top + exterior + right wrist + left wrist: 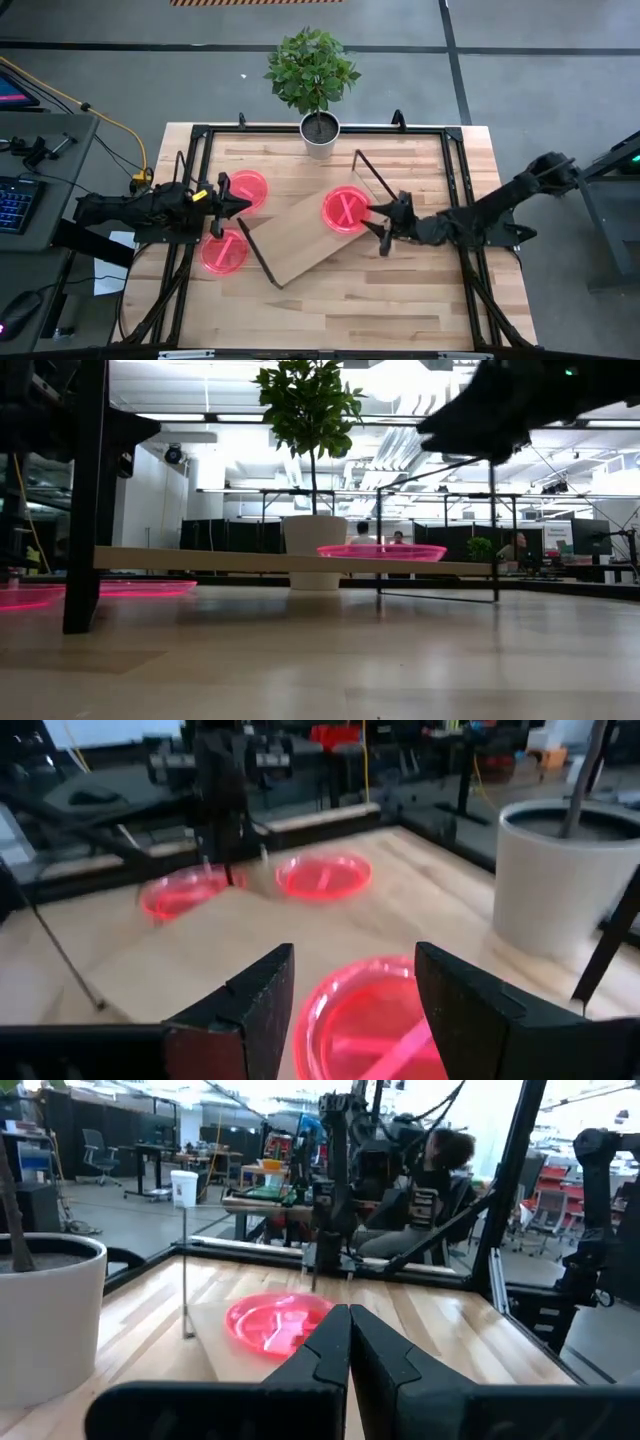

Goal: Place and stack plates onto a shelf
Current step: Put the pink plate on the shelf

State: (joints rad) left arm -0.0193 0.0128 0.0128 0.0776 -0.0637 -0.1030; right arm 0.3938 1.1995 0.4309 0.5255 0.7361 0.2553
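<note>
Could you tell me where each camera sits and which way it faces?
High: overhead, looking straight down on the table, both arms, left tool, right tool.
Low: at tabletop height, looking across; the shelf spans it, both arms overhead.
Left wrist: past its shut fingers toward the right arm.
Right wrist: past its open fingers toward the left arm.
Shared: every view shows the plate on the shelf.

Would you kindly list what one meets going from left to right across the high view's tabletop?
Left gripper → plate on the shelf → right gripper. The two plates lying on the table overlap the left gripper in this order, so I leave them out.
</note>
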